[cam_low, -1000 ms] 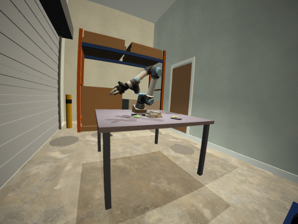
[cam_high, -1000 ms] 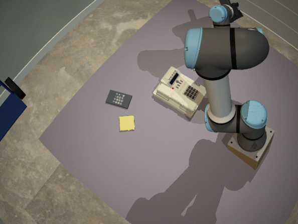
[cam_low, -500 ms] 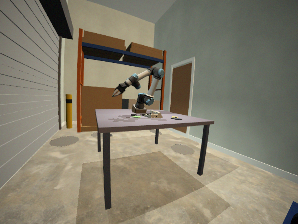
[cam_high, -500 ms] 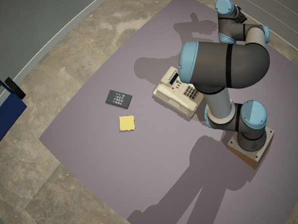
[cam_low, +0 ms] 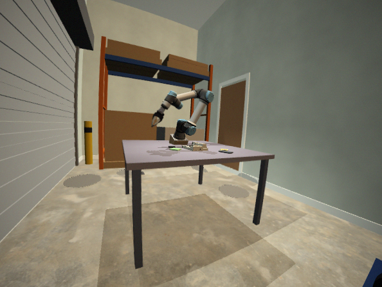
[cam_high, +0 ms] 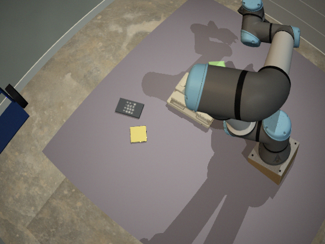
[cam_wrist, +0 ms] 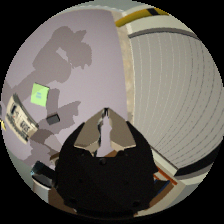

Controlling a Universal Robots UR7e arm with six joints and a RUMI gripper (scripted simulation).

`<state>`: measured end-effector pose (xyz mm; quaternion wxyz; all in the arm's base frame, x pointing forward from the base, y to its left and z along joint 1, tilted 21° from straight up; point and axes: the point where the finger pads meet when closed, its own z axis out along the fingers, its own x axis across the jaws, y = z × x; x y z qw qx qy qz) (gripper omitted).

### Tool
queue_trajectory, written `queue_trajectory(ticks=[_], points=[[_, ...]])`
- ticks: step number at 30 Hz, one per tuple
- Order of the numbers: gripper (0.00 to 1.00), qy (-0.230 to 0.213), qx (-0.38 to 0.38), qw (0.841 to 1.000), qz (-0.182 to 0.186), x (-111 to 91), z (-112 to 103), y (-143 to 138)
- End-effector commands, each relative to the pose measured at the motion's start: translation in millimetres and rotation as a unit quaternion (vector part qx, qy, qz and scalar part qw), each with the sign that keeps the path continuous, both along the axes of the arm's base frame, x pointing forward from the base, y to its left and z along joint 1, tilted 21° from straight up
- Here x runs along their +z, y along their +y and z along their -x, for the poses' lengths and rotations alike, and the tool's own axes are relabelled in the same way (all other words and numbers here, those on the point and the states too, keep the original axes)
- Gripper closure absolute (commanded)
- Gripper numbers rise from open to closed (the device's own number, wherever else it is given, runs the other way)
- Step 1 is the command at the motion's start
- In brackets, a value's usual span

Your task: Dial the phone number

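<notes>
While the arm's elbow is covering the keypad side in the top view, the desk phone is lying inward from the tabletop's edges; approaching slowly from above looks wise.

In the exterior view, the gripper is hanging high near the tabletop's left edge.

In the wrist view, its empty jaws are meeting at the tips; the green note is lying unreadable beside the phone.

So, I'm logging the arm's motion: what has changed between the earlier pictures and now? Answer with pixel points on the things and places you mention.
The arm (cam_high: 262, 93) (cam_low: 200, 111) swung toward the table's middle, so from above it now covers most of the desk phone (cam_high: 191, 112) (cam_low: 199, 147) (cam_wrist: 21, 119). The fingers (cam_low: 152, 126) came lower and now tip downward. Nothing was taken or let go. The phone, yellow pad (cam_high: 138, 134) and dark keypad (cam_high: 129, 108) stayed put.
</notes>
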<state>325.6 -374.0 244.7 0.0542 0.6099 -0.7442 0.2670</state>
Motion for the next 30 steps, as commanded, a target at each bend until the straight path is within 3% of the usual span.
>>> queue_trajectory(ticks=[1, 13, 17, 30], points=[[1.00, 0.013, 0.032, 0.999, -0.037, -5, 10, 24], [1.00, 0.018, 0.112, 0.985, -0.127, -15, 28, 104], [1.00, 0.016, 0.119, 0.984, -0.133, -15, 29, 111], [1.00, -0.006, 0.174, 0.966, -0.192, -13, 34, 177]])
